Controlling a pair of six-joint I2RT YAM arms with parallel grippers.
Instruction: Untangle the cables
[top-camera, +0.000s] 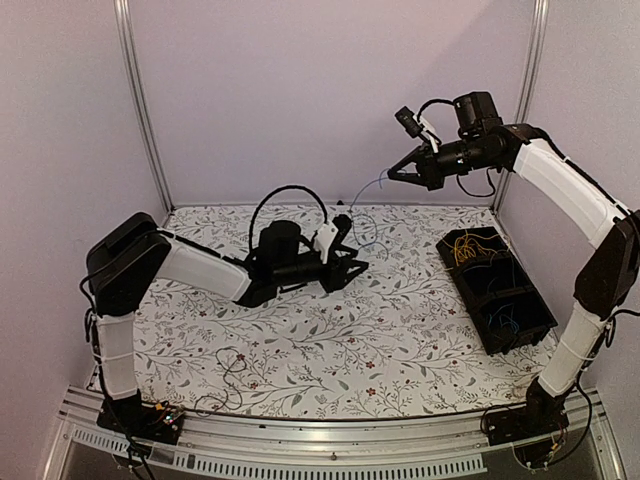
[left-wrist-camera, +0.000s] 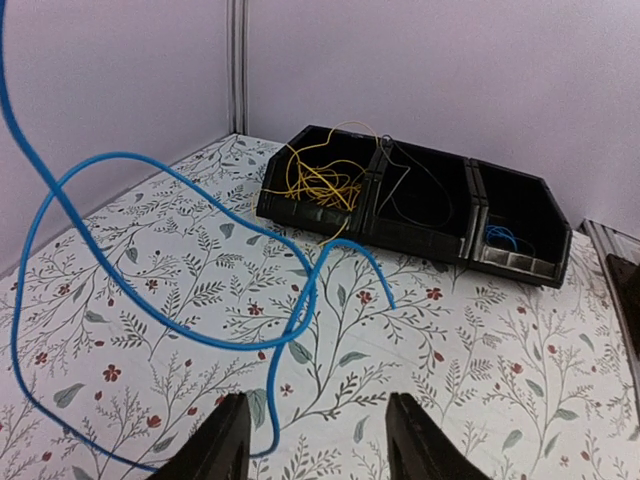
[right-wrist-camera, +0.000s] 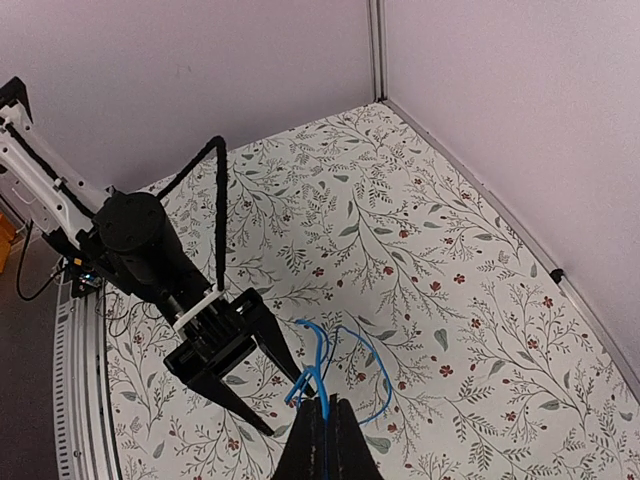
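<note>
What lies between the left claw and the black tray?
In the left wrist view, loops of the blue cable lie between the left gripper and the black tray; otherwise bare flowered cloth.

Two white-and-black jointed robot arms counted: left arm (top-camera: 190, 268), right arm (top-camera: 575, 195). One black plastic three-compartment tray (left-wrist-camera: 420, 238). Outside tray: one long thin blue cable (left-wrist-camera: 120, 155); one thin dark wire loop (top-camera: 228, 366), well apart. Inside tray: one yellow wire tangle (left-wrist-camera: 315, 180), strands not countable; one dark thin wire (left-wrist-camera: 400, 172); one short blue wire (left-wrist-camera: 500, 236).

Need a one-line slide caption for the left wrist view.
Open left hand facing a looping blue cable; black tray with yellow wires beyond.
</note>
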